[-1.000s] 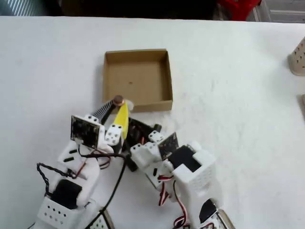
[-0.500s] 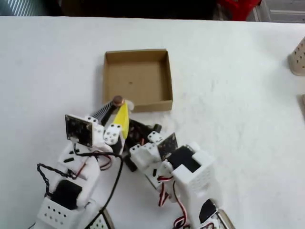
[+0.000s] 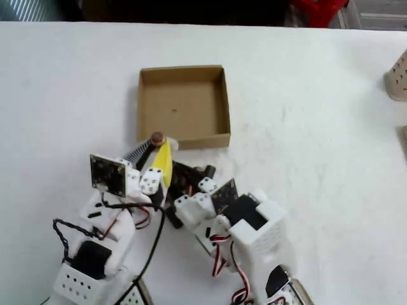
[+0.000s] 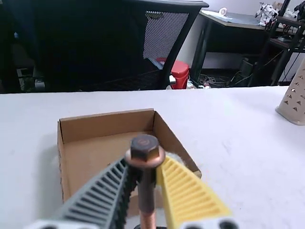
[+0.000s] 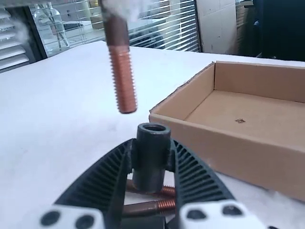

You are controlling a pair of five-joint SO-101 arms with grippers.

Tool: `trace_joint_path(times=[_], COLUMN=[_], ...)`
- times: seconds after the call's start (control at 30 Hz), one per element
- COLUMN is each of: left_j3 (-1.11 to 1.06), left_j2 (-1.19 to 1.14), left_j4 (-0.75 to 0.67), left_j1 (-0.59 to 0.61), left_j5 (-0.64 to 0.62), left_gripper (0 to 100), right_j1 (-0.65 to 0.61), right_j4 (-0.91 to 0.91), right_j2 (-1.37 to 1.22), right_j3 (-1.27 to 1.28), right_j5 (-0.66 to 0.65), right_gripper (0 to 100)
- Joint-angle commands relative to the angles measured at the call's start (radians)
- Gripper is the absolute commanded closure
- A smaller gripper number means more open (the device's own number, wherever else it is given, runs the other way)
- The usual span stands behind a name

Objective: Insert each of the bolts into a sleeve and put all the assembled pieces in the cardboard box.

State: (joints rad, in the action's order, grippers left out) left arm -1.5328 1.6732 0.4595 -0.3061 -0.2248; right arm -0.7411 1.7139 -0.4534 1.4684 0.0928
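Note:
My left gripper [image 4: 145, 179] is shut on a copper bolt [image 4: 145, 181], held upright with its hex head up, just in front of the cardboard box [image 4: 95, 143]. In the high view the bolt head [image 3: 157, 137] sits near the box's [image 3: 184, 101] near wall. My right gripper [image 5: 151, 164] is shut on a dark sleeve [image 5: 152, 157], upright with its bore facing up. The bolt's threaded tip [image 5: 122, 78] hangs a little above the sleeve and slightly to one side. Two more bolts [image 5: 150, 199] lie on the table behind the sleeve.
The box is empty, with a small dark speck on its floor. A beige perforated cone [image 3: 397, 77] stands at the table's far right edge. The white table [image 3: 318, 140] is open to the right of the arms.
The left arm has shifted slightly back toward the near side with the bolt; the bolt head has moved a little away from the box wall. The right arm has barely moved.

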Motion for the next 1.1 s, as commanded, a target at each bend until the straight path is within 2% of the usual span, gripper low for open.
trace_joint_path(times=[0.0,0.83,1.07], left_j3=[0.009,-0.04,-0.04], left_j2=[0.016,0.015,0.012], left_j4=[-0.008,-0.011,-0.08], left_j1=[-0.004,-0.045,0.038], left_j5=[-0.006,-0.006,-0.006], left_gripper=[98,98,98], right_j1=[-0.013,-0.013,-0.031], right_j4=[0.031,0.036,0.038], right_j2=[0.012,0.012,0.012], right_j3=[0.006,0.011,0.029], right_j5=[-0.015,-0.015,-0.058], right_gripper=[98.3,98.3,98.3])
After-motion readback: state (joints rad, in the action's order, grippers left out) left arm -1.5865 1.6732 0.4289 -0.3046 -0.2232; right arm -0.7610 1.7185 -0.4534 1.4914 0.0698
